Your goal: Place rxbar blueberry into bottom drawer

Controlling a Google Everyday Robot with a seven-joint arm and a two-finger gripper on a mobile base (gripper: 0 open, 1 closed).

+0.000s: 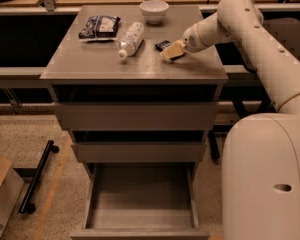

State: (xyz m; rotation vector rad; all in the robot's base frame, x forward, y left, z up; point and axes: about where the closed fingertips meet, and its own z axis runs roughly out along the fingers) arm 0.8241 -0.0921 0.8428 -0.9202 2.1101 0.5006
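Observation:
The rxbar blueberry (162, 45) is a small dark navy wrapper lying flat on the cabinet top, just in front of the white bowl. My gripper (173, 50) is low over the cabinet top, right over the bar with its fingers closing around it, and partly covers it. The bottom drawer (140, 232) is pulled out at floor level, and its shallow grey tray holds nothing. The two drawers above it are closed.
A white bowl (154, 10) stands at the back of the cabinet top (90, 66). A clear plastic bottle (130, 39) lies on its side in the middle. A crinkly dark-and-white bag (100, 26) lies at the back left. A black bar (37, 176) lies on the floor at left.

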